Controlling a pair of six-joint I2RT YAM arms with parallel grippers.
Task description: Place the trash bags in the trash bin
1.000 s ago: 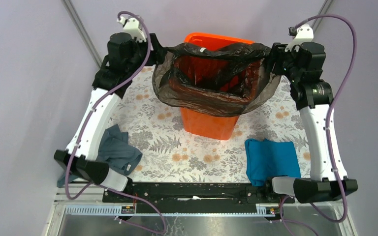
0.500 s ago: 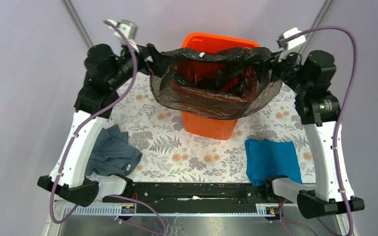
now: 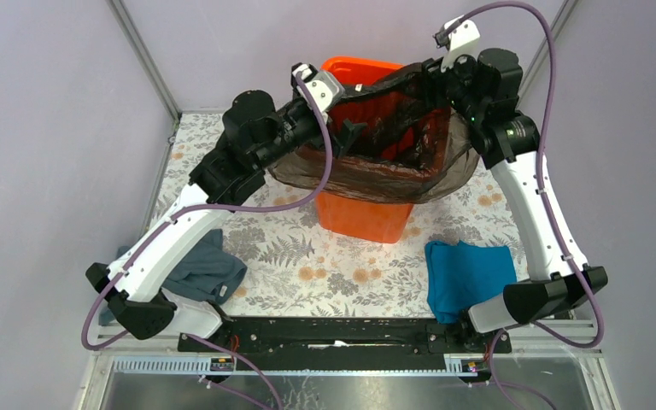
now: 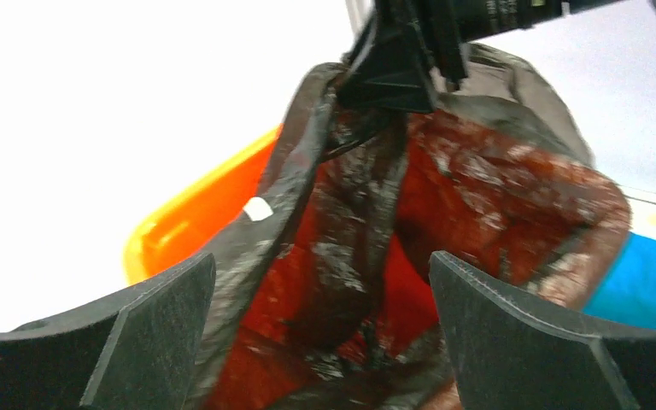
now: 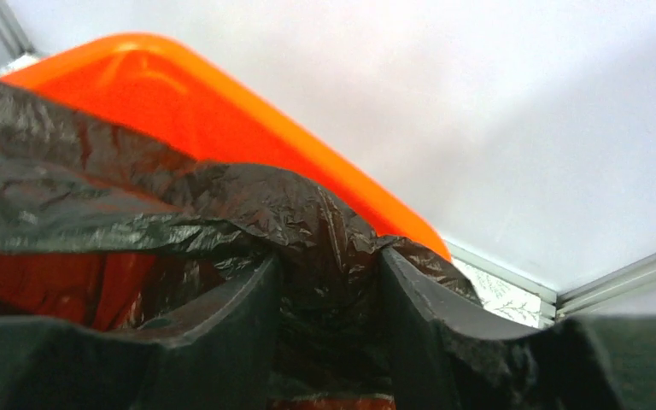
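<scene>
The orange trash bin [image 3: 367, 213] stands at the back middle of the table. The black trash bag [image 3: 376, 175] lies in its mouth and hangs brownish over the front and right rim. My right gripper [image 3: 427, 81] is above the bin's far right corner, shut on a bunched edge of the bag [image 5: 137, 196] beside the bin's rim [image 5: 188, 94]. My left gripper [image 3: 348, 137] is open and empty over the bin's left side. Its fingers [image 4: 149, 333] stand wide apart above the bag [image 4: 478, 179] and the bin's rim [image 4: 196, 213].
A grey-blue cloth [image 3: 201, 265] lies front left, partly under the left arm. A teal cloth [image 3: 470, 278] lies front right. A floral tablecloth [image 3: 282, 231] covers the table. Metal frame posts [image 3: 141, 55] rise at the back corners.
My left gripper has let go of the bag's left edge and swung right, over the bin. My right gripper has moved left and up with its edge. The bag's mouth has narrowed.
</scene>
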